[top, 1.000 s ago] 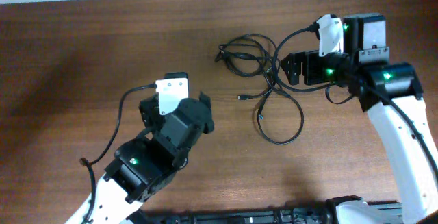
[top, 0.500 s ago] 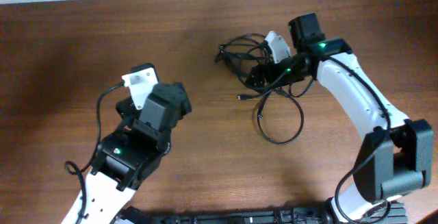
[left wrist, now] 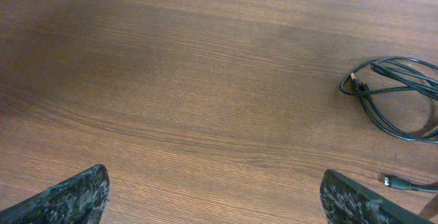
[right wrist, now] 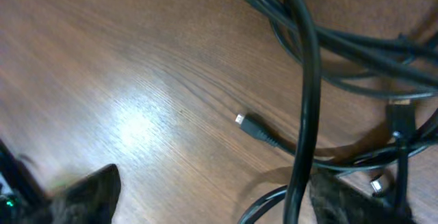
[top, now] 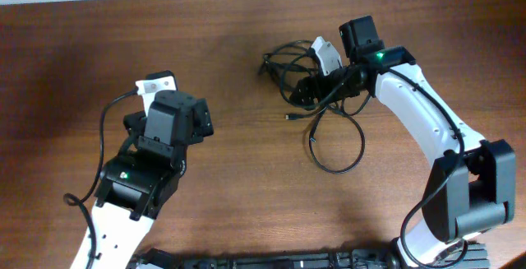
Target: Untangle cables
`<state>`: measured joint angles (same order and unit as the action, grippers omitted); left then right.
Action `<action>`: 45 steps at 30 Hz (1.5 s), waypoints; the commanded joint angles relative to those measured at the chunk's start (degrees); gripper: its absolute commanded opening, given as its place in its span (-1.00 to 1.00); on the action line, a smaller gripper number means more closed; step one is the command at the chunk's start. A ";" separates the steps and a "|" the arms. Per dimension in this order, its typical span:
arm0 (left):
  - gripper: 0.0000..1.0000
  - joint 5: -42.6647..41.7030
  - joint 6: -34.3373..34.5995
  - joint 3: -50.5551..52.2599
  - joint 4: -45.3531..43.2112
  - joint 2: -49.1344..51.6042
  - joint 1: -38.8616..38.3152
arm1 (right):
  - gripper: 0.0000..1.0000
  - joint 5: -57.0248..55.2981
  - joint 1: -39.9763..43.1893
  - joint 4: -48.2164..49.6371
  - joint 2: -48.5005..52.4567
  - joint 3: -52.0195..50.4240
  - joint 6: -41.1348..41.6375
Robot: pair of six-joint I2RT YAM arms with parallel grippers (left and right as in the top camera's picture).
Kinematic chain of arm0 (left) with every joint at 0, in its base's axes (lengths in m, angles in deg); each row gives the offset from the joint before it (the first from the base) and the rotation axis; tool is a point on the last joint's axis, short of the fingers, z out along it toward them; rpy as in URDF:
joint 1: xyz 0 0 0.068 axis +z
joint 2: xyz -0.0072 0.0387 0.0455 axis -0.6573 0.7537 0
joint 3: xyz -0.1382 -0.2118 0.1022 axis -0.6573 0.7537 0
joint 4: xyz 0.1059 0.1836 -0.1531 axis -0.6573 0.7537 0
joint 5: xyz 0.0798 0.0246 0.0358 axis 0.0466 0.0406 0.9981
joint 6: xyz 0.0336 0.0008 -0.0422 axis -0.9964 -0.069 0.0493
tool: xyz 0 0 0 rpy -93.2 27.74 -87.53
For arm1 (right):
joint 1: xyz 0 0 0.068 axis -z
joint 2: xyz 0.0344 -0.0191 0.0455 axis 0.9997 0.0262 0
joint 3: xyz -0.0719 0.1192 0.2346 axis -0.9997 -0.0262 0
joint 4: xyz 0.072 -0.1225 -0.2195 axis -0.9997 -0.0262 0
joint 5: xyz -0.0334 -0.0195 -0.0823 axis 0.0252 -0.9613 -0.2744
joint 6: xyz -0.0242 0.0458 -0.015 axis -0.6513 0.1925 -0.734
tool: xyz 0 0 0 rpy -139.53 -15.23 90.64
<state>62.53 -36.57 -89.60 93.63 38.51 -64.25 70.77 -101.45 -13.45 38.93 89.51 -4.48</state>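
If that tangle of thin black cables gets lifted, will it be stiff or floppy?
Probably floppy: the thin black cables lie in loose curved loops, so lifted strands should sag. Likely light, being so slim. The loops cross, so pulling one would probably drag its neighbours across the smooth wooden table.

cables [top: 289, 65] partly hidden beneath right gripper [top: 311, 90], their loops cut off at left wrist view's right edge
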 commanded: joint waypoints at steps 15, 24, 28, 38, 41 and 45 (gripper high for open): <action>0.97 -0.66 -1.11 -0.28 0.07 -0.13 0.35 | -0.53 -5.79 -0.20 2.73 4.74 0.59 -0.61; 0.98 -0.66 -1.11 -0.28 0.07 -0.13 0.33 | -0.92 -1.77 -0.17 1.49 3.98 1.40 5.62; 0.97 -0.63 -1.11 -0.28 0.07 -0.13 0.35 | -0.92 -0.15 -0.17 -4.57 0.90 5.70 5.11; 0.98 -0.66 -1.11 -0.28 0.07 -0.13 0.33 | -0.92 -5.99 -0.17 -13.31 -12.31 27.43 3.65; 0.97 -0.66 -1.11 -0.28 0.07 -0.13 0.35 | -0.92 -9.05 -0.15 -13.14 -15.10 32.85 3.67; 0.97 -0.66 -1.11 -0.28 0.07 -0.13 0.35 | -0.92 -12.11 -0.15 -12.90 -17.22 36.79 3.67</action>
<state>62.31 -36.75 -89.60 93.65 38.51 -64.25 62.53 -101.45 -26.65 23.15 123.35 -0.07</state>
